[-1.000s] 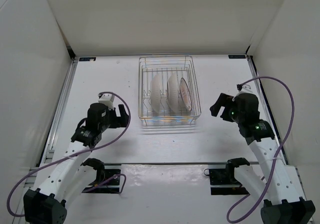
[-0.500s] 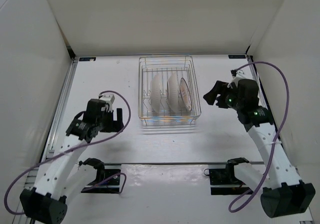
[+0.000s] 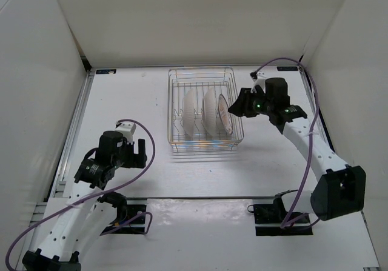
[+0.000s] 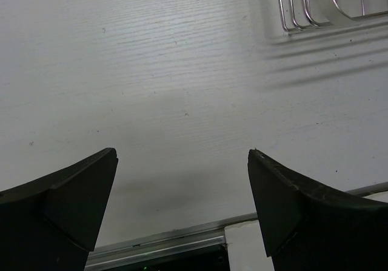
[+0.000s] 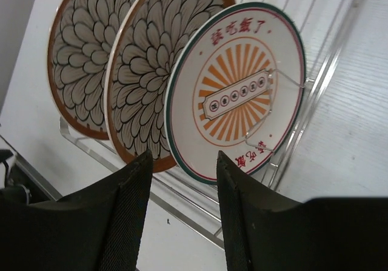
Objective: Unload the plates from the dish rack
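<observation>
The right claw (image 3: 234,107) has swung in from the frame's right side to the rack (image 3: 200,71) at upper centre, half-parted and empty, facing three plates (image 3: 206,112) standing inside; a first pick looks near. The left claw (image 4: 182,162) gapes idle, lower left

The plates (image 5: 236,95) look glossy, glazed ceramic; the dish rack (image 3: 175,110) is shiny bare metal wire; the table (image 4: 182,71) is matt white, faintly grained.
</observation>
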